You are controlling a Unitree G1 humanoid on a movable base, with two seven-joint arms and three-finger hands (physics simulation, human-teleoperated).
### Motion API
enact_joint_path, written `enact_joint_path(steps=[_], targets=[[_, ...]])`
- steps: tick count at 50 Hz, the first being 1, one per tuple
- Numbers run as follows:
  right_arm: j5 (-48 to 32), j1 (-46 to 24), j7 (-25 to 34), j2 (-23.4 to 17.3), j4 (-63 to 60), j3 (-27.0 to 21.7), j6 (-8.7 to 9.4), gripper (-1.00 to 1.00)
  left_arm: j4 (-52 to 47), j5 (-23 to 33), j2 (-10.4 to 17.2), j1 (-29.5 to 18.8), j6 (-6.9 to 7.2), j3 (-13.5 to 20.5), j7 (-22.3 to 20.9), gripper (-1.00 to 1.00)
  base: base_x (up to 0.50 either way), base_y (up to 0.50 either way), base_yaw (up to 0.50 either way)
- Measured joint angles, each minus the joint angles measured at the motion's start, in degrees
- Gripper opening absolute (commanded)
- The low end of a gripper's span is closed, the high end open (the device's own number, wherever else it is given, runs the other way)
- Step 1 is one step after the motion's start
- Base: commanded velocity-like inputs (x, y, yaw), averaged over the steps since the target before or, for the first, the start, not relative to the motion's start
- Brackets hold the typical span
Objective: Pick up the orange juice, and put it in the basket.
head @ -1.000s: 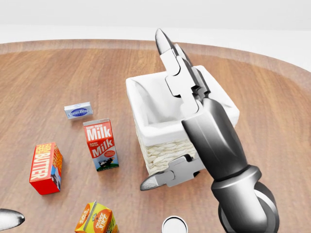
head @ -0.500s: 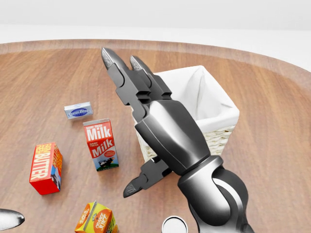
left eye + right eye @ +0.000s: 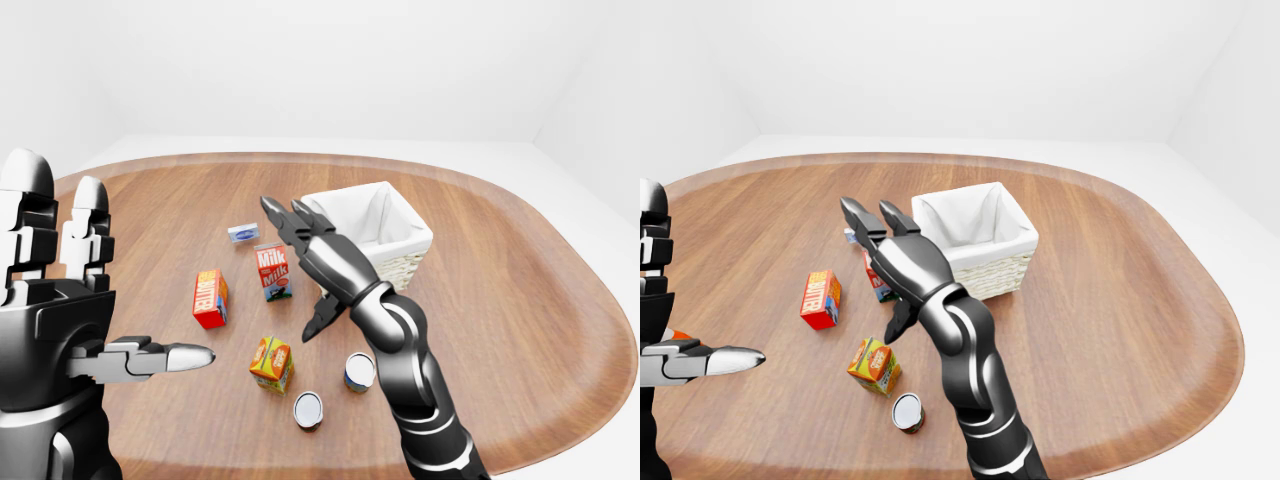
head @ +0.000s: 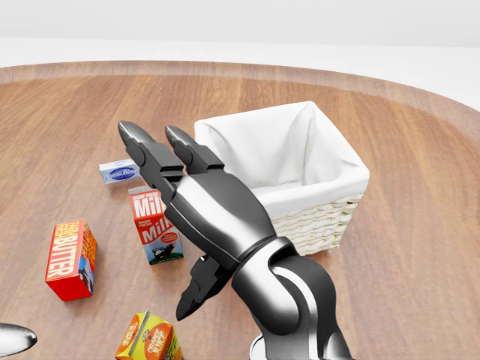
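Note:
The orange juice carton (image 3: 271, 362) lies on the wooden table, below the milk carton in the left-eye view; only its top shows at the bottom edge of the head view (image 4: 148, 337). The white-lined wicker basket (image 4: 352, 171) stands right of centre with nothing visible inside. My right hand (image 4: 180, 225) is open with its fingers spread. It hovers left of the basket, over the milk carton (image 4: 154, 225), above and to the right of the juice, and holds nothing. My left hand (image 3: 120, 280) is open and raised at the far left, away from everything.
A red butter box (image 3: 209, 298) lies left of the milk. A small blue-and-white box (image 3: 242, 232) lies above the milk. Two cans (image 3: 308, 410) (image 3: 359, 371) stand right of the juice near the table's lower edge. My right forearm crosses the lower middle.
My right hand has swung left, from over the basket to over the milk carton, staying open. The objects and the camera have not moved.

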Motion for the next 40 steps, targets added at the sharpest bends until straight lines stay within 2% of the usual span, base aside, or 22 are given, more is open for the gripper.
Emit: enact_joint_path(steps=[21, 40], targets=[[-3.3, 1.9, -0.5, 2.5, 7.9, 3.7, -0.24, 1.0, 0.2, -0.2, 0.1, -0.1, 0.0, 0.0, 0.1, 1.0, 0.0, 0.0, 0.0], [-3.7, 4.3, -3.8, 3.7, 15.6, 6.5, -3.02, 1.0, 0.2, -0.3, 0.1, -0.1, 0.0, 0.0, 0.3, 1.0, 0.0, 0.0, 0.0]])
